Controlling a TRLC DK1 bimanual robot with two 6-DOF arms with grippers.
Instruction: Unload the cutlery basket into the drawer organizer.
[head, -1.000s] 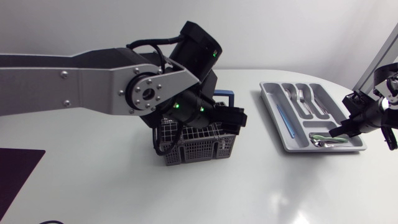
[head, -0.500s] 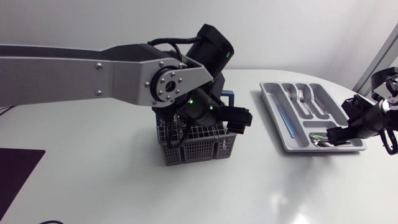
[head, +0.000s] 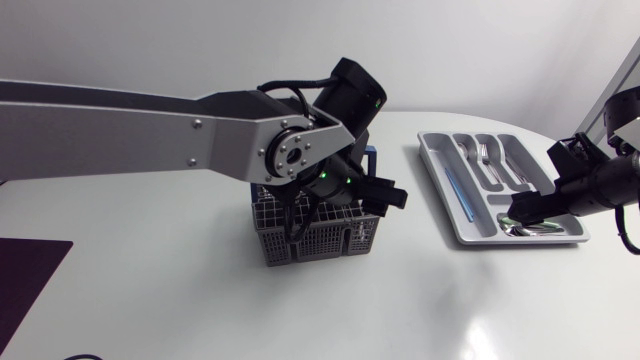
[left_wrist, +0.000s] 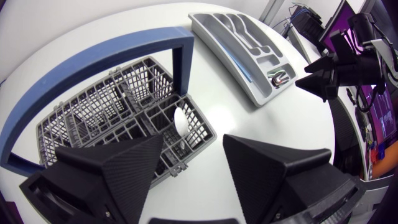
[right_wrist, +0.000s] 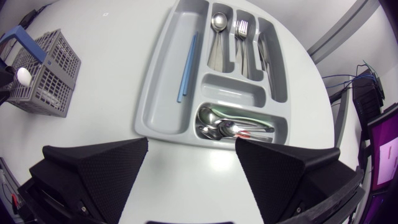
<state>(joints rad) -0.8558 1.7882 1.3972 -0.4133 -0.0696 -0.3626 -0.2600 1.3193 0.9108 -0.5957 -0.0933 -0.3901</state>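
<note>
Hovering over the cutlery basket (left_wrist: 93, 112) with the left hand (left_wrist: 193, 155), spread wide and holding nothing. Seen down between its fingers: a white rounded utensil end (left_wrist: 180, 120), probably a spoon bowl, standing up in a compartment just beside the basket's blue handle (left_wrist: 184, 65). Cannot make out any other cutlery in the grid.

Poised over the near end of the grey drawer organizer (right_wrist: 158, 93) with the right hand (right_wrist: 191, 146), likewise wide open and empty. Already lying in the organizer: two blue sticks (right_wrist: 186, 65) in the long side slot, a spoon (right_wrist: 217, 28), forks (right_wrist: 242, 34) and knives (right_wrist: 261, 50) in the lengthwise slots, small spoons (right_wrist: 227, 129) heaped in the crosswise slot nearest the hand. Well apart on the white bench (head: 150, 300), basket and organizer.

Judging by looks: light, stiff, smooth and rather slippery, likely plastic, so no call for a hard squeeze. Best to pinch across the neck just below the rounded end, not on the curved bowl itself, too easy to slip off. Worth lifting straight up to clear the mesh walls and the handle arch. Little risk of breakage; more of snagging the grid or dragging the light basket along.
</note>
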